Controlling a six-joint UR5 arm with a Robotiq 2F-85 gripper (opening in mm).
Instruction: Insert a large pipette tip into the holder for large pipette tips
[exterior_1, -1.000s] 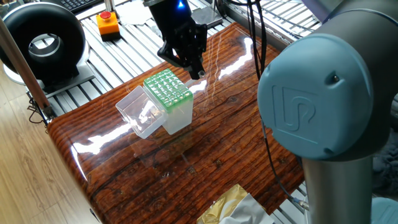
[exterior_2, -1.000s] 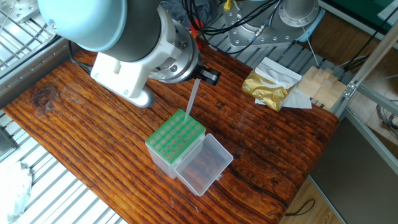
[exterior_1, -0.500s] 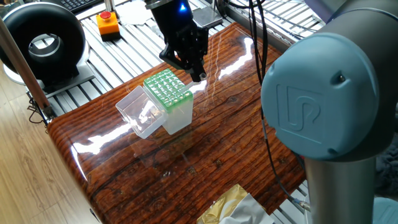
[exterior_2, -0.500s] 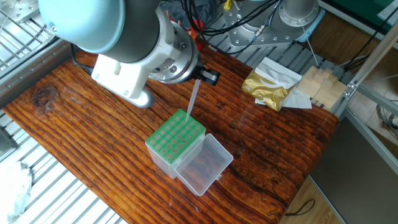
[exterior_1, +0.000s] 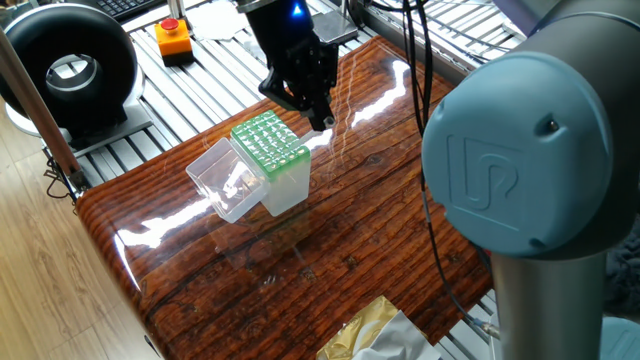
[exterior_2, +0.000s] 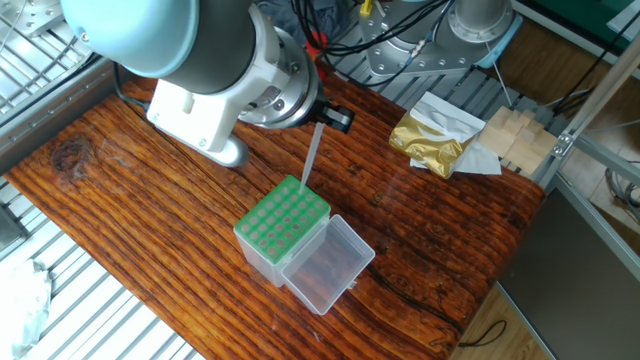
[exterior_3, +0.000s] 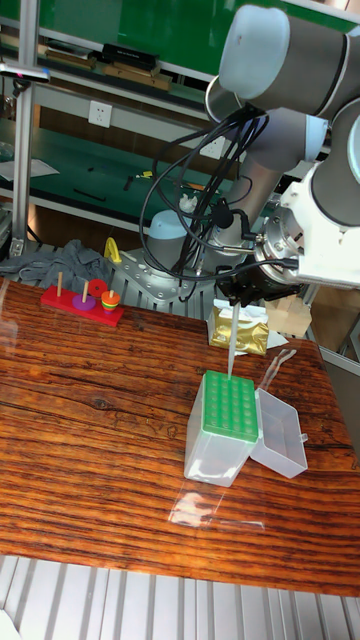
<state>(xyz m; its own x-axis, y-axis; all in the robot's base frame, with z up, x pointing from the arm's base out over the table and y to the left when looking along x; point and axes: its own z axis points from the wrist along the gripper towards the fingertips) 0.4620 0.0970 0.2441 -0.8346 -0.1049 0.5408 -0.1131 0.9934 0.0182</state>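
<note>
Tall fixed view, near to far. Low in the frame a pale reflection shows on the wood-grain surface, just in front of the holder for large pipette tips. The holder sits right of centre: clear box, green grid top, hinged clear lid swung open and lying flat on its right side.

Directly above the far edge of the green grid, the large pipette tip hangs roughly upright, point down. Its point is at or just above a hole near the far edge of the grid; whether it has entered the hole cannot be told. The wide upper end is clamped in the pincer, dark fingers closed on it, carried by the UR5 arm that comes in from the upper right.

Behind the holder, a crumpled gold foil bag lies toward the far edge of the surface. At far left, a red base with coloured pegs rests on the surface.

The other fixed view: the tip leans slightly, its lower end over the top corner of the grid; gold bag at upper right.

One fixed view: the pincer is just above the right corner of the holder; the tip itself is not resolvable here.
</note>
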